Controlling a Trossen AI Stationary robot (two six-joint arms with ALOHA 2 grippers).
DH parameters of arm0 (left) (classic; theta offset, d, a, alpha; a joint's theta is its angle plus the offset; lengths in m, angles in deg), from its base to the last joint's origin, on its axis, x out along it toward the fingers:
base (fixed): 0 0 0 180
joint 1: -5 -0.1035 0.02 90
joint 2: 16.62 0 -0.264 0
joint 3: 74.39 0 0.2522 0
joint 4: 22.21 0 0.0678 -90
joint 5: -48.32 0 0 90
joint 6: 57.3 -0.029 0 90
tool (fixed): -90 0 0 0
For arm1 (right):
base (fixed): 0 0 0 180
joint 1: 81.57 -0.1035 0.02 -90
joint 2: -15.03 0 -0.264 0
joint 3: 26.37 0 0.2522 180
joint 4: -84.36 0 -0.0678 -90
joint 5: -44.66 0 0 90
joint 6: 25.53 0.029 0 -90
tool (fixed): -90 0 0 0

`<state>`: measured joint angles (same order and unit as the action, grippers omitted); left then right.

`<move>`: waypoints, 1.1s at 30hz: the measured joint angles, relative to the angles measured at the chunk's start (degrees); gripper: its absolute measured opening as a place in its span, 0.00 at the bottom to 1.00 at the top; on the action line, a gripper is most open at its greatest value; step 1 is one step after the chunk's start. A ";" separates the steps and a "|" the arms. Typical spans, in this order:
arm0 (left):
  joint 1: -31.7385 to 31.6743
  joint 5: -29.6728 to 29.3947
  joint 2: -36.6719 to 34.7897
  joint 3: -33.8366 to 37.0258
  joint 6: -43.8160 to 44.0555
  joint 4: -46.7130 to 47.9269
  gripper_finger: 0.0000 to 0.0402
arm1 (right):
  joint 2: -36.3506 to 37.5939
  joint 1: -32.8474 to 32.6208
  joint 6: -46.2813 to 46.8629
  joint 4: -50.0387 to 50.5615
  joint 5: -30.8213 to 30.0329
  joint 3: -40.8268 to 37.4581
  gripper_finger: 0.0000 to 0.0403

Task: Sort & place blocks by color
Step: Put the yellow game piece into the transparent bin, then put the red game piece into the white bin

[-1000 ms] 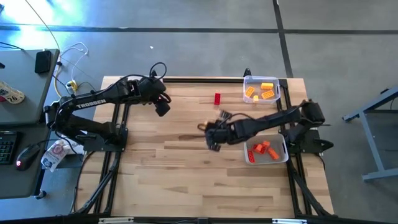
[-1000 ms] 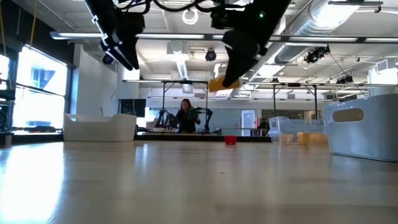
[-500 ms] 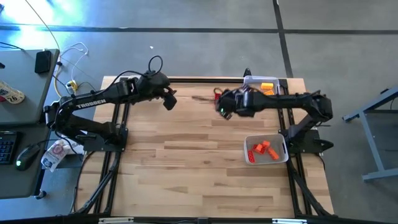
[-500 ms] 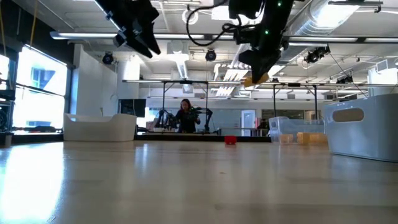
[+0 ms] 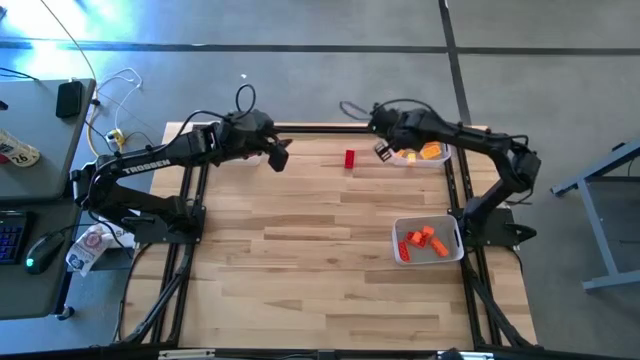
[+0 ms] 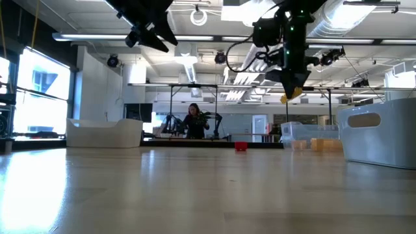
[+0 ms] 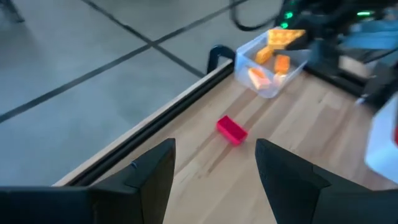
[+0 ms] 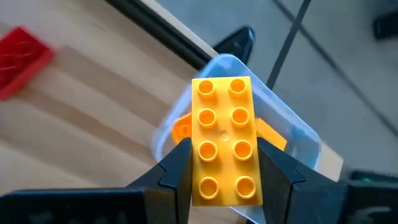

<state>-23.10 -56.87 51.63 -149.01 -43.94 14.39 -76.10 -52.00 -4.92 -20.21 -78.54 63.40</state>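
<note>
The right gripper (image 8: pixel 222 165) has its fingers pinched on the long sides of a yellow block (image 8: pixel 225 140), studs facing the wrist camera, and it hangs in the air right above the clear tray (image 5: pixel 440 160) at the far right corner of the table (image 5: pixel 300 260). That tray already holds a few orange and yellow blocks (image 5: pixel 431 151). From table height the same yellow block (image 6: pixel 292 95) shows as a small piece under the dark fingers, well above the wood and above the clear tray (image 6: pixel 311 139), which is something the overhead look hides behind the arm. The left gripper (image 7: pixel 214 165) hangs over the far edge of the table, to the left of that tray, its fingers about half open with nothing between them. Between those fingers its wrist camera sees a lone red block (image 7: pixel 232 130) lying flat on the wood, left of the clear tray and near the black rail of the far edge. A second tray (image 5: pixel 428 241), nearer along the right edge, holds red and orange blocks (image 5: pixel 422 240). The rest of the table from the red block toward the near edge is bare wood. A person (image 6: pixel 194 121) stands in the room far behind.
</note>
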 joint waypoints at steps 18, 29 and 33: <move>0.00 4.86 0.00 0.00 1.07 -3.23 0.52 | -4.74 15.25 -1.38 1.27 17.96 0.00 0.29; 0.00 -0.68 0.00 0.00 -3.92 1.26 0.52 | -7.67 16.22 -4.31 1.35 17.91 0.00 0.49; -1.10 -3.54 0.00 0.00 -6.22 3.75 0.52 | -7.67 16.22 -4.57 1.11 17.48 0.00 0.54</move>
<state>-24.20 -60.41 51.63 -149.01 -50.16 18.13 -83.78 -35.79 -9.50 -19.10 -61.06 63.40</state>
